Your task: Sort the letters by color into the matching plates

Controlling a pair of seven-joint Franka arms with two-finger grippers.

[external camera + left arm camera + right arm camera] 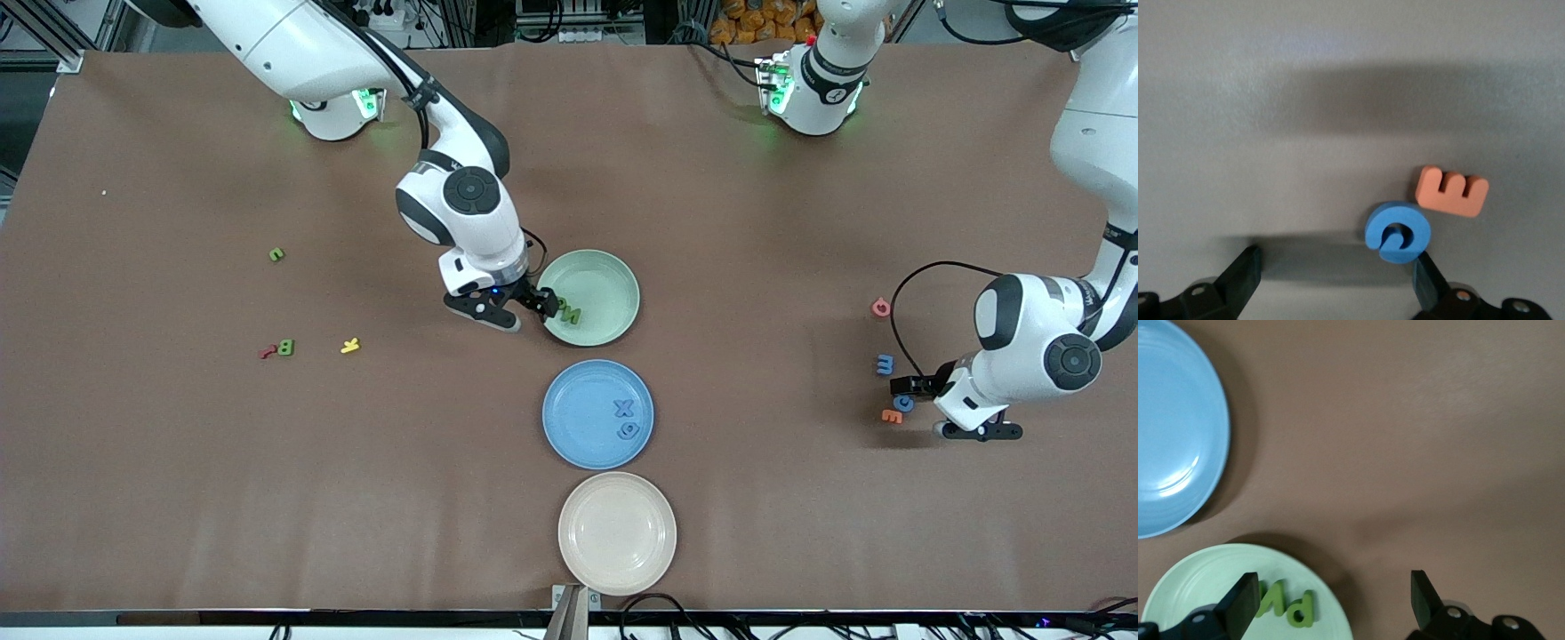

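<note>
Two green letters [569, 315] [1288, 605] lie in the mint green plate [613, 284] [1198, 593]. My right gripper [520, 309] [1335, 600] hangs open over that plate's rim, holding nothing. The blue plate [578, 418] [1171, 427], nearer the front camera, holds two blue letters [626, 420]. A green letter [276, 254] and a green B [285, 347] lie toward the right arm's end. Toward the left arm's end lie a blue letter [884, 364] and a round blue letter [903, 404] [1398, 232]. My left gripper [925, 407] [1336, 273] is open, low over the table, one finger [1426, 277] beside the round blue letter.
A cream plate [617, 533] sits nearest the front camera. An orange E [892, 416] [1451, 191] touches the round blue letter, and a red piece [880, 308] lies farther back. A red piece [267, 352] and a yellow K [350, 346] lie by the green B.
</note>
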